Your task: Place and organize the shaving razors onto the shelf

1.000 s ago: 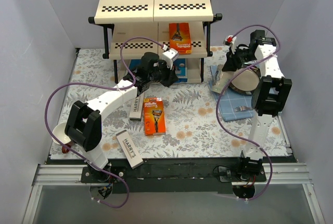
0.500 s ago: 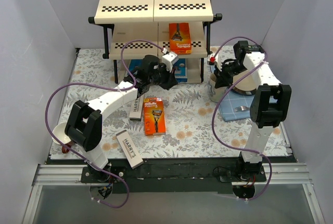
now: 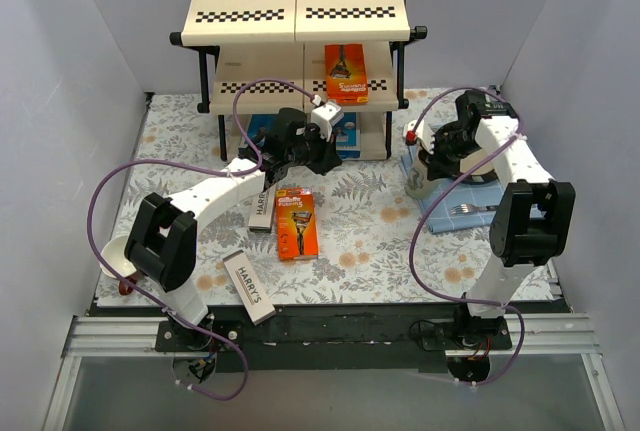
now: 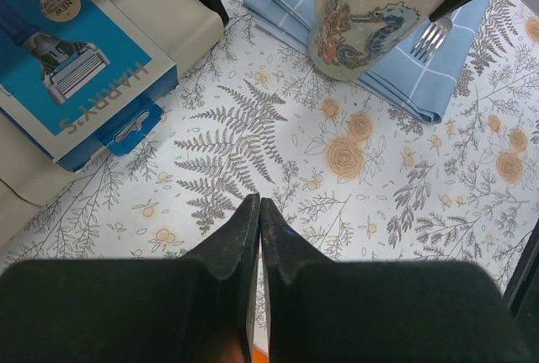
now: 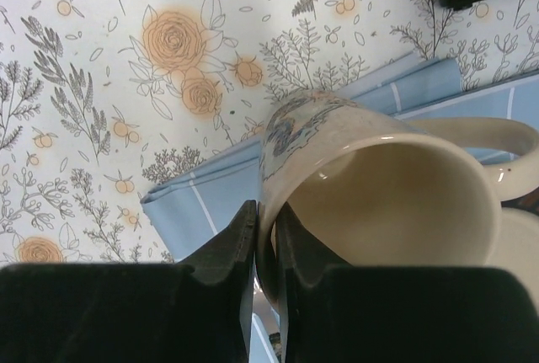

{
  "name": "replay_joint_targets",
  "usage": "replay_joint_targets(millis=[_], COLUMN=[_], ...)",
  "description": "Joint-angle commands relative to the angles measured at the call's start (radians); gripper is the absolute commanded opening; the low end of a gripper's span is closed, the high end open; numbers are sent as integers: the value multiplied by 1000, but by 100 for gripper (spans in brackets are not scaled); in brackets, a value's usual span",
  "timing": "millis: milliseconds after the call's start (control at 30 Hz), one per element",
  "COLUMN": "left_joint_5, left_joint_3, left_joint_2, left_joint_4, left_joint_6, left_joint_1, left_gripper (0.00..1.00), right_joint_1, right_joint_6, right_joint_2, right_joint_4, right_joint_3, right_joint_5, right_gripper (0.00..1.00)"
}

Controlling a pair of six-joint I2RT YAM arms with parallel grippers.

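When reading from the left, find 1 white HARRY'S box [image 3: 248, 287] askew at the counter's [image 3: 380, 241] near edge and a 2nd HARRY'S box [image 3: 262, 207] farther in, just beside 1 orange Gillette card [image 3: 296, 221]. Beyond these, see the left gripper [image 4: 259, 205] closed finger to finger, holding nothing, well above the counter just before the shelf [image 3: 295, 6] and the blue-and-white box [image 4: 72, 60] on its bottom tier. On the middle tier, note a 2nd orange card [image 3: 346, 73]. Farther right, find the right gripper [image 5: 263, 211] clamped on the rim of a seahorse mug [image 5: 379, 186], blue cloth [image 5: 198, 205] beneath.
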Motion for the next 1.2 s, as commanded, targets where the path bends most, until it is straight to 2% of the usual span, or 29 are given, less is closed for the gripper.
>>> replay_joint_targets(millis=[0,233,667,867,1033,1067,1100,1167], left_joint_5=[2,2,-3,-3,-17,-21,-29,-37], left_joint_3=[-8,-9,-23,-23,-32,-32,-29,-22], left_joint_2=[-41,-35,-34,-29,-38,-40,-46,-49], left_joint_4=[20,29,35,41,36,32,26,-5], left_joint_6=[-4,-14,-21,-24,-24,-26,-26,-24], left_joint_1=[-6,-13,-26,-29,-28,-28,-28,-28], left_gripper=[3,4,4,4,5,6,10,20], right_joint_1=[-25,-31,-31,-31,-33,-31,-31,-33], right_joint_6=[-32,-32,-51,-54,-61,-57,-42,-25], right_joint_2=[-58,-118,-94,-104,-152,-159,-179,-202], right_joint_4=[75,94,12,21,96,104,110,121], right_joint_3=[-32,-21,40,-7,-141,-147,-148,-129], right_joint_5=[94,84,107,145,176,173,165,145], right_gripper=[1,1,1,1,1,7,26,44])
